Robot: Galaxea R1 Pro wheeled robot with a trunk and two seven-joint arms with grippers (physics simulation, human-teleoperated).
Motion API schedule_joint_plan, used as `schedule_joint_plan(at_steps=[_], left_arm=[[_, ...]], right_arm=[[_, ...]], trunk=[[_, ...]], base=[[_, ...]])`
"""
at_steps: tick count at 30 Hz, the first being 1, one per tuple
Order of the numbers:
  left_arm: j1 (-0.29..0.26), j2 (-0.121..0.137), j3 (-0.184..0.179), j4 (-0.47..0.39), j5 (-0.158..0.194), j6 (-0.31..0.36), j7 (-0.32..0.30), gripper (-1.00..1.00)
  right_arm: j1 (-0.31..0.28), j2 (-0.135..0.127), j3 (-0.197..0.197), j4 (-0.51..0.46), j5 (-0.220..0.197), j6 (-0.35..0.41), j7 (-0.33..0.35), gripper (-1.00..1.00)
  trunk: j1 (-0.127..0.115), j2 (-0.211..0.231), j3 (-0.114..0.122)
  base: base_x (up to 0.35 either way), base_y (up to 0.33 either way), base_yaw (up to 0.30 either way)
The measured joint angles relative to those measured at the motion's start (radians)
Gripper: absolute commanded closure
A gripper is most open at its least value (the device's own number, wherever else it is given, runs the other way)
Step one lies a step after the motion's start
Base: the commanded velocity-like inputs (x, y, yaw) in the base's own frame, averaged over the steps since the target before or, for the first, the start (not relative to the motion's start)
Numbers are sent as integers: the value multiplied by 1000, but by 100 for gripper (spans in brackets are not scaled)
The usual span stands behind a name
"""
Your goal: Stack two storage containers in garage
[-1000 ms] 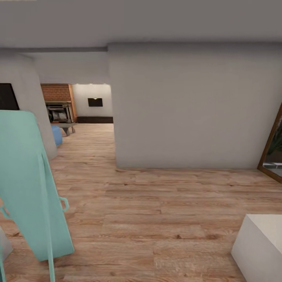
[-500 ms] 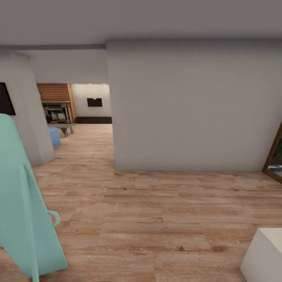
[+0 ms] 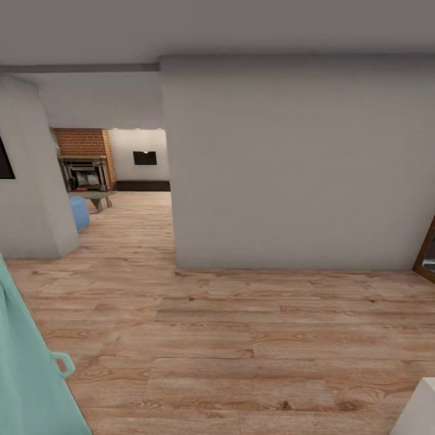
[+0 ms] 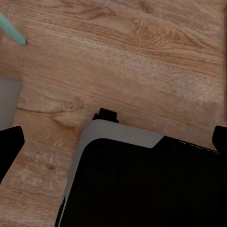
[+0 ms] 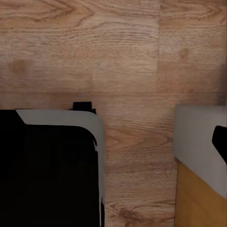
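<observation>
Left gripper [image 4: 118,146] is seen spread wide, its two black fingertips [image 4: 10,149] at opposite edges of the wrist view, and nothing is held between them. Below it the dark robot base [image 4: 142,189] with its grey rim and the wood-plank floor [image 4: 142,56] are seen. The right gripper [image 5: 113,142] is shown by one black fingertip [image 5: 221,142] at the far edge of its view; it is judged open, and nothing is gripped. A pale block with a wooden side [image 5: 198,146] lies just beside that fingertip.

Well ahead of both grippers, past a grey wall [image 3: 290,163], the living room is seen through an opening: a brick chimney [image 3: 84,142], a dark fireplace [image 3: 87,174] and a blue seat [image 3: 78,211].

Compared with a second ago, the whole head view is shifted, so the camera has moved. The teal panel [image 3: 24,374] is now cut off at the left edge, only a corner of the white block [image 3: 420,411] is left, and less of the wood-framed door [image 3: 426,257] is shown.
</observation>
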Motion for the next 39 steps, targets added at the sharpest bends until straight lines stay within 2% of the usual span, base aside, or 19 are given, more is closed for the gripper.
schedule_joint_plan(at_steps=[39], left_arm=[[0,-1,0,0,0,0,3,-100]], right_arm=[[0,-2,-3,1,-3,2,1,-100]], trunk=[[0,0,0]], base=[[324,0,0]])
